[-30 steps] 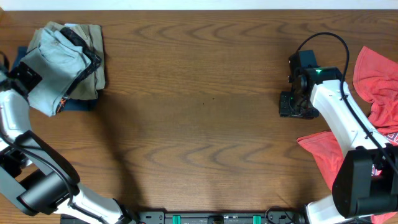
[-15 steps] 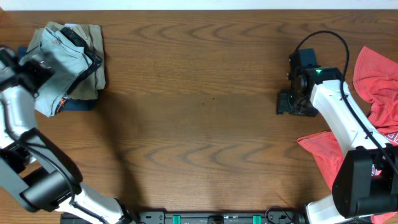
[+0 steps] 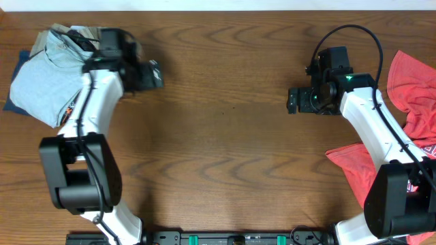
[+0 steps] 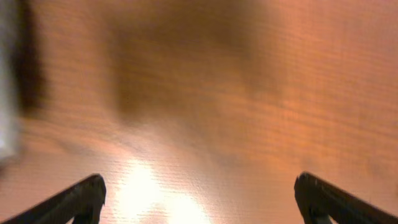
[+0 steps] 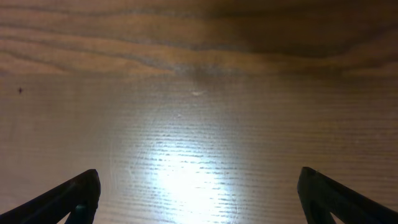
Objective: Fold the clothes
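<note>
A pale blue-grey T-shirt [image 3: 39,87] lies folded on top of a pile at the table's far left. My left gripper [image 3: 154,73] hangs open over bare wood to the right of that pile, holding nothing; its dark fingertips [image 4: 87,196] stand wide apart in the blurred left wrist view. A red T-shirt lies crumpled at the right edge, with another red one [image 3: 353,167] below it. My right gripper [image 3: 293,101] is open over bare wood left of the red shirts, its fingertips [image 5: 84,191] far apart and nothing between them.
Under the pale shirt lie a khaki garment [image 3: 94,35], a navy one [image 3: 15,103] and a dark one with orange marks [image 3: 68,113]. A black cable [image 3: 354,34] arcs above the right arm. The wooden table [image 3: 225,143] stretches between the two arms.
My left arm has swung from the pile at the far left to the right, out over bare table. The right gripper has opened wide and shifted a little left.
</note>
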Controlling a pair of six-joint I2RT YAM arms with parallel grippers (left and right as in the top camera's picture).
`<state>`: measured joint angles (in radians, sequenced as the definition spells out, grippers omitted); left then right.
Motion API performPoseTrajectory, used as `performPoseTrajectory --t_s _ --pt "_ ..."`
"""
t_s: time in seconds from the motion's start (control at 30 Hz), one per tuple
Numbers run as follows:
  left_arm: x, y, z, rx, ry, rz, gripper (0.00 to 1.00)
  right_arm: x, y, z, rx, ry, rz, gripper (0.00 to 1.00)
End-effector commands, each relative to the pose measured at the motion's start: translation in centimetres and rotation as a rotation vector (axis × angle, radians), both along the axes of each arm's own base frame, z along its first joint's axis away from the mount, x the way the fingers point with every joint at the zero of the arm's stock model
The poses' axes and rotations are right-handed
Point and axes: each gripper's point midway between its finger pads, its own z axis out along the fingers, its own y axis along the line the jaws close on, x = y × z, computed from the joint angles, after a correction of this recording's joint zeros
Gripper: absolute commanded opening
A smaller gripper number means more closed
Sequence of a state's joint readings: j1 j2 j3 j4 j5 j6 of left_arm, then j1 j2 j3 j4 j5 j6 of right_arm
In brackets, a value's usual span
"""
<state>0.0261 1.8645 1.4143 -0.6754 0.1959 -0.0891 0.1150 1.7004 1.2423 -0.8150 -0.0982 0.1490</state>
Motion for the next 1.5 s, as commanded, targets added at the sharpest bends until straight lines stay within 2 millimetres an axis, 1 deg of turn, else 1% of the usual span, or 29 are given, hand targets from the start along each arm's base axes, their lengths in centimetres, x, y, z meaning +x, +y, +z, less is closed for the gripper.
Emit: performPoseTrajectory --t_s 0.0,0.13,0.2,0.27,0.33,0.43,0.5,0.6,0.7,0.87,0.97,1.07,1.2,1.27,1.37,1.47 --pt "-2.6 -1.2 0.6 0.009 0.082 -0.044 0.98 -0.2 -0.2 0.4 0.003 0.001 0.041 0.99" --pt "-7.5 -1.7 -0.3 0.004 0.288 -0.047 0.98 -1.0 -0.7 0.5 0.016 0.03 0.001 0.99" --pt "-9.8 -1.7 -0.4 0.004 0.382 -0.046 0.98 -1.4 -1.3 1.1 0.029 0.035 -0.033 0.99" --pt "-11.3 -1.6 -0.3 0.003 0.443 -0.046 0.98 -1.7 -2.1 2.0 0.036 0.023 -0.054 0.99" --pt "-12.4 -1.6 -0.1 0.003 0.482 -0.047 0.98 -1.9 -2.9 3.1 0.037 0.0 -0.076 0.99" --pt "-13.5 -1.6 0.4 0.003 0.495 -0.047 0.98 -2.5 -3.7 5.1 0.038 -0.044 -0.096 0.99" --pt "-14.3 -1.6 0.9 0.003 0.472 -0.047 0.98 -3.0 -3.9 6.3 0.034 -0.08 -0.093 0.99" --pt "-15.1 -1.6 2.3 0.003 0.375 -0.047 0.98 -3.8 -3.9 7.7 0.029 -0.138 -0.081 0.99" --pt "-15.9 -1.6 4.2 0.005 0.232 -0.048 0.98 -4.6 -4.0 8.5 0.026 -0.212 -0.083 0.99" --pt "-17.2 -1.6 8.3 0.004 -0.12 -0.052 0.98 -6.4 -4.0 9.2 0.032 -0.389 -0.079 0.99" --pt "-18.3 -1.9 11.0 0.0 -0.335 -0.061 0.98 -8.1 -4.8 9.7 -0.007 -0.503 -0.105 0.99" --pt "-19.5 -1.9 12.9 0.0 -0.489 -0.061 0.98 -9.9 -5.2 9.9 -0.025 -0.572 -0.119 0.99" --pt "-20.9 -1.8 15.3 0.0 -0.62 -0.06 0.98 -12.1 -5.2 9.6 -0.023 -0.594 -0.119 0.99" --pt "-21.4 -1.8 16.1 0.0 -0.659 -0.06 0.98 -13.0 -5.2 9.2 -0.024 -0.581 -0.118 0.99" --pt "-21.8 -1.8 16.6 0.0 -0.685 -0.06 0.98 -14.1 -5.2 8.4 -0.026 -0.536 -0.118 0.99" --pt "-21.8 -1.8 16.4 0.0 -0.679 -0.06 0.98 -14.9 -5.1 7.5 -0.026 -0.486 -0.115 0.99"
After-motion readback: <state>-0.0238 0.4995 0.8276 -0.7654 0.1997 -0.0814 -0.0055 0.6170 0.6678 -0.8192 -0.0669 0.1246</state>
